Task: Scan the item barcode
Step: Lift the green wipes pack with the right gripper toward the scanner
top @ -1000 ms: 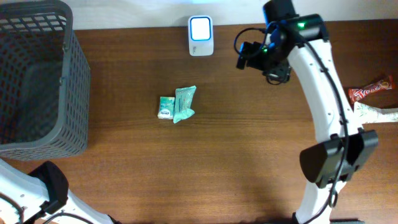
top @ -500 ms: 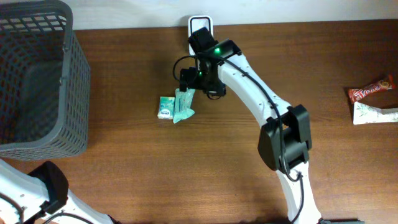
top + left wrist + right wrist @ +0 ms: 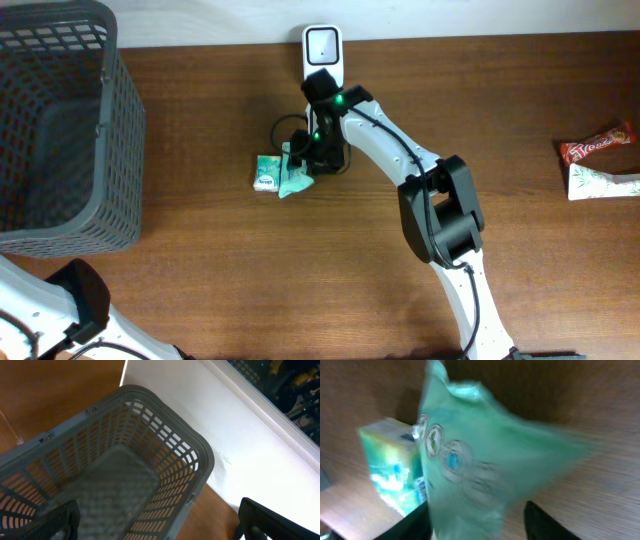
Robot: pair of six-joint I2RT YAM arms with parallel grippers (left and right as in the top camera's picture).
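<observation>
The right gripper (image 3: 303, 166) has swung across the counter (image 3: 300, 280) onto the green packet (image 3: 485, 470) lying mid-counter. Its jaws straddle the packet, half closed; through the blur, I cannot tell whether they pinch it.

Dark grey plastic lattice basket (image 3: 126, 150) sits at the left edge of the brown wooden table (image 3: 300, 270). Nothing can be seen inside it. The left wrist view looks down into the same basket (image 3: 165, 420), with a white wall surface (image 3: 240, 460) behind it. 1 small green-and-white cardboard box (image 3: 266, 172) lies flat near the table middle, and shows blurred in the right wrist view (image 3: 390, 477). 2 packs lie at the far right edge, touching: a red snack wrapper (image 3: 597, 144) and, just below it, a white-and-green packet (image 3: 603, 183).
</observation>
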